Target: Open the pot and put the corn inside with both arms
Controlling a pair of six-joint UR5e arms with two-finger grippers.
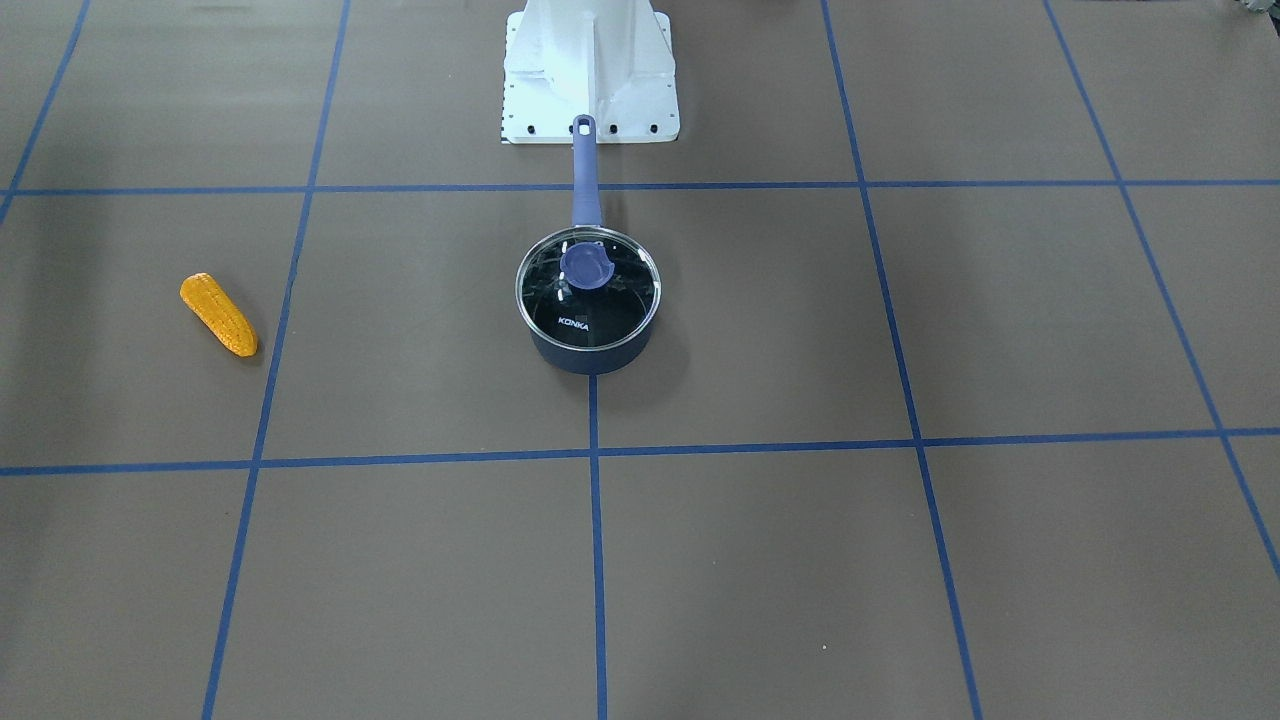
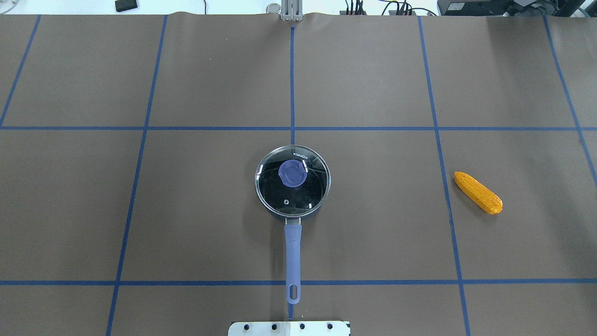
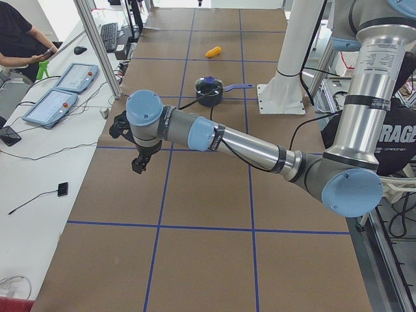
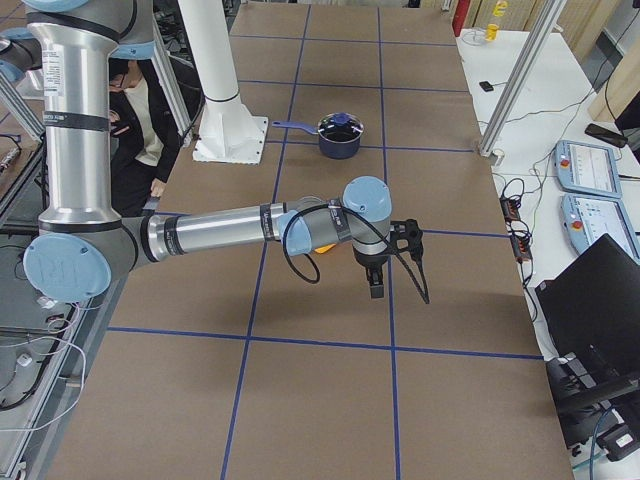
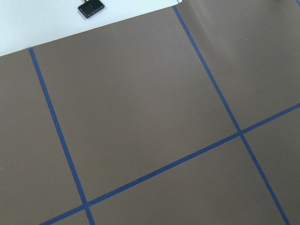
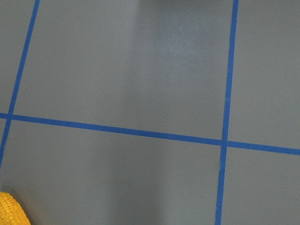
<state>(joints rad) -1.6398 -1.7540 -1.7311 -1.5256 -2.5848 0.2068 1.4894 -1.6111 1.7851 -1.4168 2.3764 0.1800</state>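
White "KONKA" on pot lid point(image 1: 604, 306); "RAGE" on black garment point(image 3: 398, 146).

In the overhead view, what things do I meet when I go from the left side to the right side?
First a small black object at the far edge → pot, lid on → corn.

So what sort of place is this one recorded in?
Probably a robotics lab, not a kitchen: a table taped into a blue grid, teach pendants beside it, and an operator nearby.
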